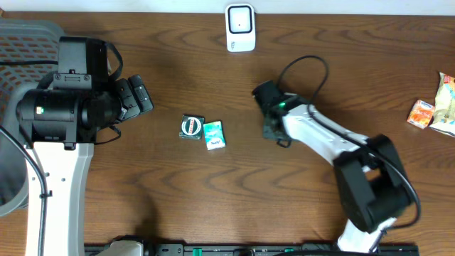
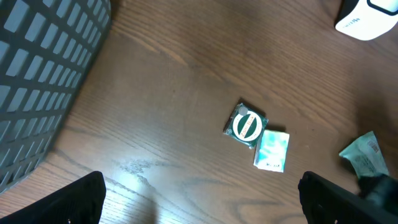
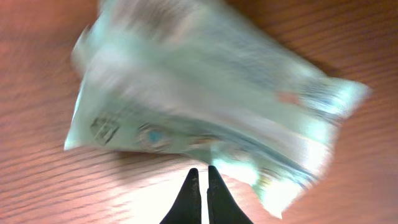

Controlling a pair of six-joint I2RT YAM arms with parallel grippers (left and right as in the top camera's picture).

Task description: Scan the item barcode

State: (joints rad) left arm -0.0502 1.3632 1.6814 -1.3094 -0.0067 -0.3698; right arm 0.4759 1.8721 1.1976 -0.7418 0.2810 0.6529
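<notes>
**Brown wood table, scanning station: items and arms**

1. Dark brown wood-grain table [image 1: 213, 199]. It carries everything listed below.
2. White rounded plastic barcode scanner [image 1: 240, 28]. It stands at the far edge of the table, near the middle, well apart from both arms.
3. Pale green crinkled foil packet [image 3: 205, 106]. This is the item at the right gripper [image 3: 200, 180], right of the table's centre. The black fingers [image 3: 186, 199] are pressed tip to tip at the packet's lower edge and appear to pinch it there (the wrist view is blurred). From the left wrist, the packet [image 2: 364, 155] shows tilted beside the dark gripper body. No barcode can be made out.
4. Dark green square packet with a round white-and-red label [image 1: 191, 126]. It lies flat at the table's centre.
5. Small teal and white packet [image 1: 214, 134]. It lies flat, touching the right side of item 4.
6. Left gripper [image 2: 202, 199]. It is above the table to the left of items 4 and 5, with its black fingers [image 2: 74, 199] spread wide and nothing between them.
7. Grey slotted plastic basket [image 1: 21, 43]. It sits at the far left corner, behind the left arm.
8. Orange snack packet [image 1: 421, 114] and pale printed snack packet [image 1: 446, 103]. They lie together at the right edge.
</notes>
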